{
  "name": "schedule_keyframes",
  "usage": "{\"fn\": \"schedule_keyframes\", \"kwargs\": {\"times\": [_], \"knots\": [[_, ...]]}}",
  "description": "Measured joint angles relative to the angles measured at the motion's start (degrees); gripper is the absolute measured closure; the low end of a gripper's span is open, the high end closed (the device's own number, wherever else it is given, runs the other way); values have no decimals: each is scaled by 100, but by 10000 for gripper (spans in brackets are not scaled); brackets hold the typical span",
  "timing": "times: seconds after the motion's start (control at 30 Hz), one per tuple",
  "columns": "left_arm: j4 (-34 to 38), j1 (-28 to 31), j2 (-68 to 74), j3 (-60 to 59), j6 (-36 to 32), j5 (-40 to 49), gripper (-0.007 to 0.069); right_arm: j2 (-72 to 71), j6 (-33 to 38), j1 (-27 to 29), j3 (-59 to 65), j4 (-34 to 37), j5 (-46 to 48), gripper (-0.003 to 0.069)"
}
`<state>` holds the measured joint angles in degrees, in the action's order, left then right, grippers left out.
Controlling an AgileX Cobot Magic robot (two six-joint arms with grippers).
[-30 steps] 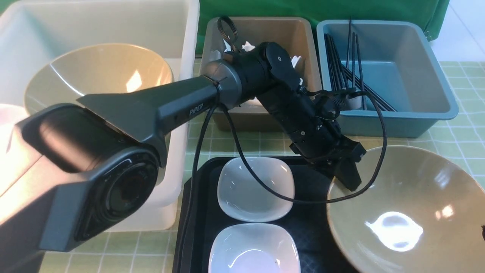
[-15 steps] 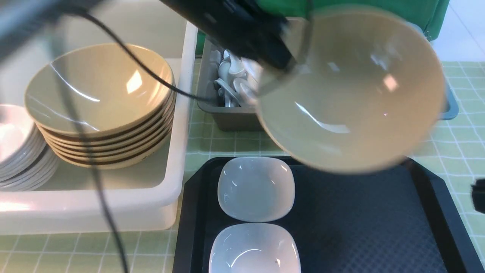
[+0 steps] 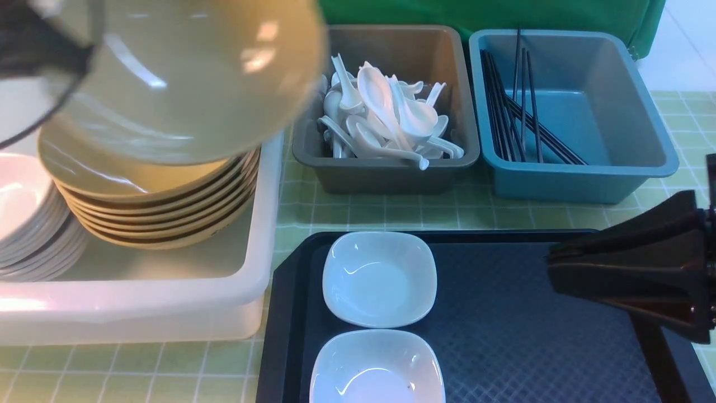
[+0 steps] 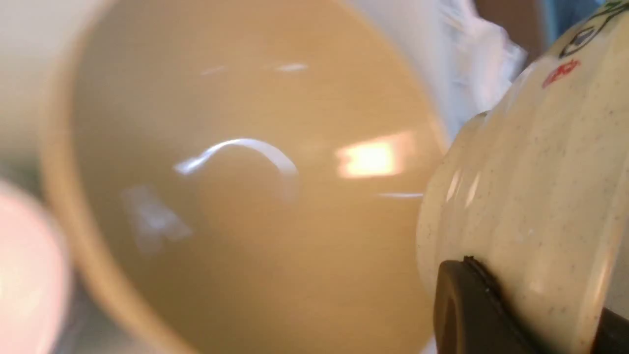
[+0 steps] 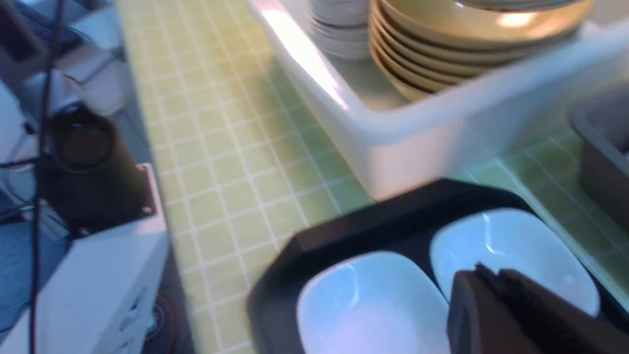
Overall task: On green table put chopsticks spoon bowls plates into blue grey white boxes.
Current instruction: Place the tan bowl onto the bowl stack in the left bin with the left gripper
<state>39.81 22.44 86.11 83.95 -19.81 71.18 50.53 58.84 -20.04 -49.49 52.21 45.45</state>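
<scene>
My left gripper (image 3: 39, 50) is shut on the rim of a tan bowl (image 3: 184, 84) and holds it tilted just above the stack of tan bowls (image 3: 162, 207) in the white box (image 3: 263, 235). In the left wrist view the held bowl (image 4: 530, 196) sits between my fingers (image 4: 467, 305), over the stack's top bowl (image 4: 245, 196). My right gripper (image 3: 551, 268) is shut and empty above the black tray (image 3: 503, 324), right of two white square dishes (image 3: 379, 279) (image 3: 376, 369). The right wrist view shows its tips (image 5: 479, 273) over these dishes (image 5: 511, 246).
A stack of white plates (image 3: 28, 224) is at the left in the white box. The grey box (image 3: 391, 179) holds white spoons (image 3: 386, 117). The blue box (image 3: 582, 184) holds black chopsticks (image 3: 520, 112). Both stand behind the tray.
My left arm lifted the tan bowl off the tray's right side and swung it left, over the stack in the white box. My right gripper has come in from the right.
</scene>
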Motion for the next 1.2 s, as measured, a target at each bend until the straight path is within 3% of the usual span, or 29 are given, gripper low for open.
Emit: {"fn": "schedule_keyframes", "kwargs": {"times": [0.07,0.17,0.43,0.67,0.87,0.9,0.93,1.03,1.07,1.1,1.2], "knots": [[35,517,-49,-308,-29,-26,608,20,152,0,0,175,88,613],[35,801,-49,-699,-128,-204,608,25,240,0,0,213,144,613],[122,529,194,-1087,-203,-1110,606,25,240,0,0,250,354,613],[117,235,391,-1105,-143,-1322,582,25,240,0,0,309,511,613],[-247,109,398,-1105,201,-1344,448,25,240,0,0,309,571,613],[-246,102,398,-1105,306,-1344,377,25,240,0,0,309,598,613],[-246,102,398,-1105,313,-1344,368,25,240,0,0,309,598,613],[-225,79,393,-1105,365,-1290,207,25,240,0,0,309,615,613],[-225,79,393,-1105,365,-1284,197,25,240,0,0,309,615,613],[-220,60,393,-1099,372,-1207,119,25,240,0,0,309,615,613],[-355,60,281,-1099,391,-1119,-13,25,240,0,0,309,625,613]]}}
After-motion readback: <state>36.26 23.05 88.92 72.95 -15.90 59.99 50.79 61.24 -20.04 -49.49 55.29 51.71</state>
